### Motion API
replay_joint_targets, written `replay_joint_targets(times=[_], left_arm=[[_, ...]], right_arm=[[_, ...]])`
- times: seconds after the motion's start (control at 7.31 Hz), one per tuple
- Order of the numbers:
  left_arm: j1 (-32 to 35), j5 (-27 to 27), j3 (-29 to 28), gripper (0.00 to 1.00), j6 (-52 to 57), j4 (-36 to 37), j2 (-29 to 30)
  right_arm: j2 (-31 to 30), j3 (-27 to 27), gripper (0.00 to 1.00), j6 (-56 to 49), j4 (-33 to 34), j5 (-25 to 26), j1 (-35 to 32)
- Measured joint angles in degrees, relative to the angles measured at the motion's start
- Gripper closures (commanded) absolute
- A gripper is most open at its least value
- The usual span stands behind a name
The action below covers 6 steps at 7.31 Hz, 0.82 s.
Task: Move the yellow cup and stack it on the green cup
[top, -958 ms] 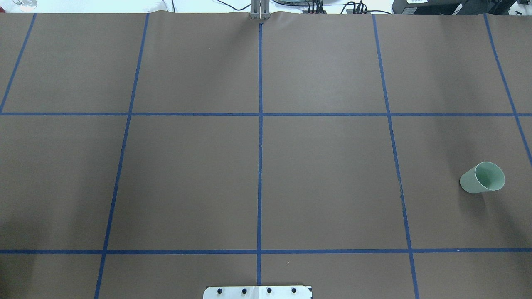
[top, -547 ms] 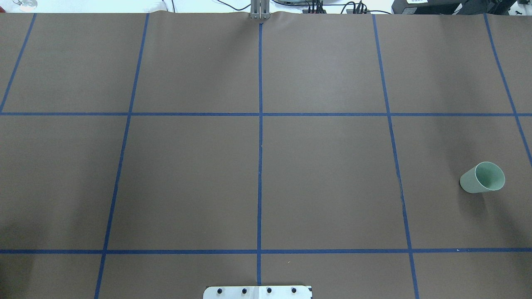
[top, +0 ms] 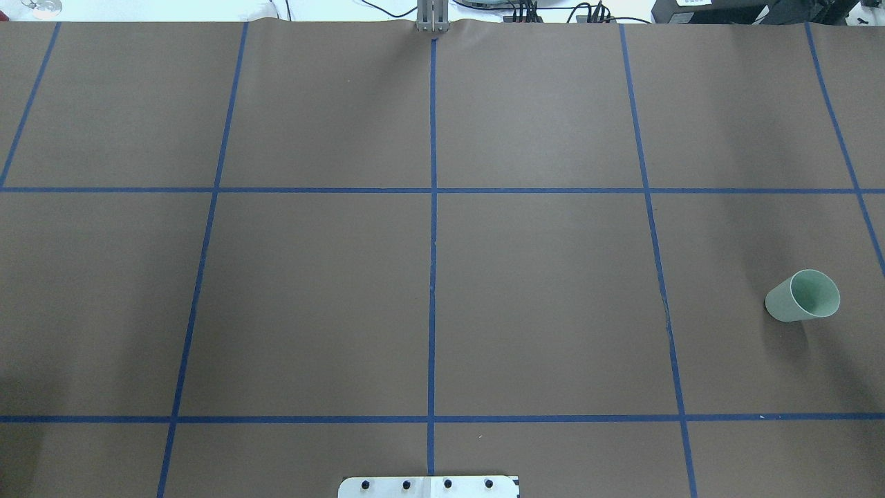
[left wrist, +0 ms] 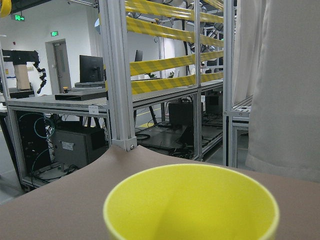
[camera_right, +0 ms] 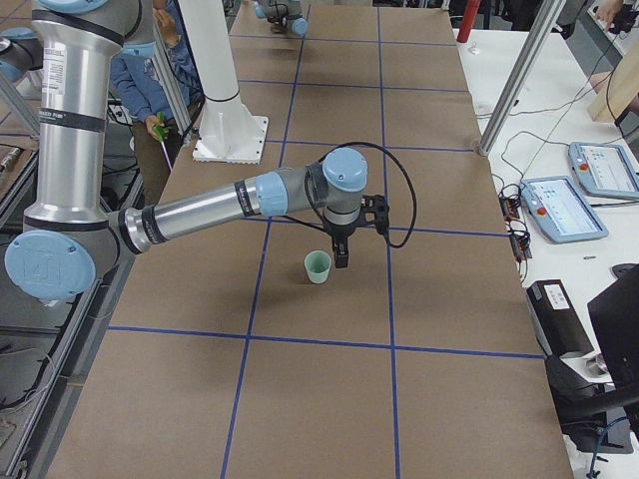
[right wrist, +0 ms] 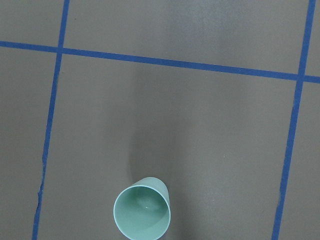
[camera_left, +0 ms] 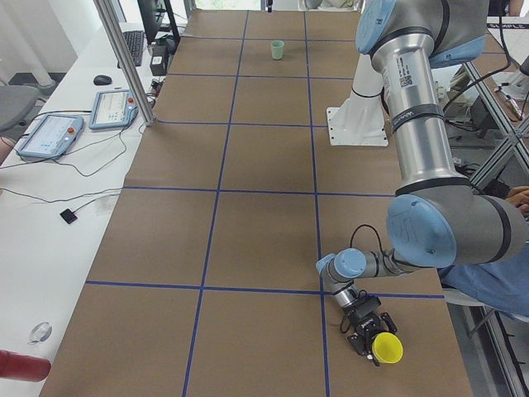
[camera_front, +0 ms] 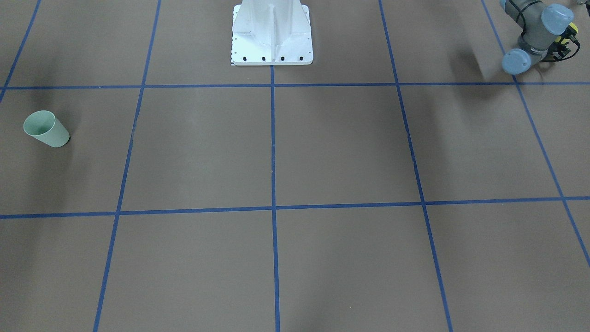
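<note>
The yellow cup (camera_left: 386,349) stands at the table's near corner in the exterior left view and fills the bottom of the left wrist view (left wrist: 190,205). My left gripper (camera_left: 366,329) is low at the cup's side; it is open; I cannot tell whether it is starting to close. The green cup (top: 802,296) stands upright on the brown table at the far right, and also shows in the front view (camera_front: 46,129) and the right wrist view (right wrist: 142,208). My right gripper (camera_right: 342,255) hangs well higher than the green cup (camera_right: 318,266); it is open.
The white robot base (camera_front: 272,34) stands at the table's middle edge. Blue tape lines cross the brown cover. Teach pendants (camera_left: 50,132) and cables lie on the white side bench behind an aluminium post (camera_left: 124,58). A seated person (camera_left: 496,281) is near the left arm.
</note>
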State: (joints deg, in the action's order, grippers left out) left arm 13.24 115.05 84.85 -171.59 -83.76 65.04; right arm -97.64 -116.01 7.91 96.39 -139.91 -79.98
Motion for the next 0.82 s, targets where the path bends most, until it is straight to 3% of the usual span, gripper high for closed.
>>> replay_joint_targets(times=[0.55,0.82], left_arm=[[-0.56,-2.17,1.80,0.38,6.58,-0.39,-7.19],[-0.27,-9.80,4.86,0.35,12.70,-0.45,-10.74]], right_arm=[[0.08,-0.12,0.00,0.00,-0.05,-0.53,0.00],[0.60,0.08,0.00,0.23,-0.13,-0.73,0.00]])
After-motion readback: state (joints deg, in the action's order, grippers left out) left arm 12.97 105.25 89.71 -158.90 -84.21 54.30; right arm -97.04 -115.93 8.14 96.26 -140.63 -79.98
